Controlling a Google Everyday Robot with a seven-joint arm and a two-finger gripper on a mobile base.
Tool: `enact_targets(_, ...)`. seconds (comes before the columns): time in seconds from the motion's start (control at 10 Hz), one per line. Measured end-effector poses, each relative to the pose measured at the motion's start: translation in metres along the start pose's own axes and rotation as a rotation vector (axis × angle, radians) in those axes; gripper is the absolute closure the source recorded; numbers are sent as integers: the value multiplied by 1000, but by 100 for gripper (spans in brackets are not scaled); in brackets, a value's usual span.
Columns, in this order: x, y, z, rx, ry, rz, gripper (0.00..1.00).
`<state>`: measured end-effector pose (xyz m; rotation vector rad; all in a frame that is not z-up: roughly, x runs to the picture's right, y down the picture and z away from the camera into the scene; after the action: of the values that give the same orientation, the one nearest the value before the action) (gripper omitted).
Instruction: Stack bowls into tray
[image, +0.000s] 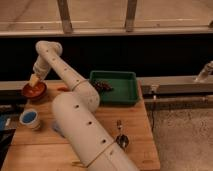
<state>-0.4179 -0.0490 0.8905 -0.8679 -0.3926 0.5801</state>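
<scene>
Gripper over the red bowl at the table's far left corner.

The white arm's gripper (34, 80) hangs right at the glossy red-orange round bowl (34, 91); whether its fingers are spread or gripping the rim I cannot tell. The large dark-green rectangular plastic tray (122, 87) sits well apart to the right, something dark and knobbly, not a bowl, inside it (103, 86). A blue-centred white cup (30, 119) and a metal spoon (120, 136) lie on the wooden table (127, 120); the arm's thick segments block the middle.

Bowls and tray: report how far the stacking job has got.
Done: nothing stacked that can be seen; the green tray holds only a dark clump, too unclear to name. In hand: the gripper sits over the red-orange bowl at the table's left rear. Left: move that bowl to the tray. The second bowl cannot be made out.
</scene>
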Motion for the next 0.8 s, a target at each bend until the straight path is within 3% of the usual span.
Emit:
enact_targets(0.1,-6,-1,0,51,31,-19,46)
enact_targets(0.2,-16,0,4,142,65,-46,46)
enact_targets(0.4,-21,-3,4,292,92,-75,46)
enact_targets(0.5,-23,-9,5,337,93,-79,46)
enact_targets(0.6,-25,-9,8,352,90,-82,46)
enact_targets(0.8,-18,-22,13,329,87,-62,46)
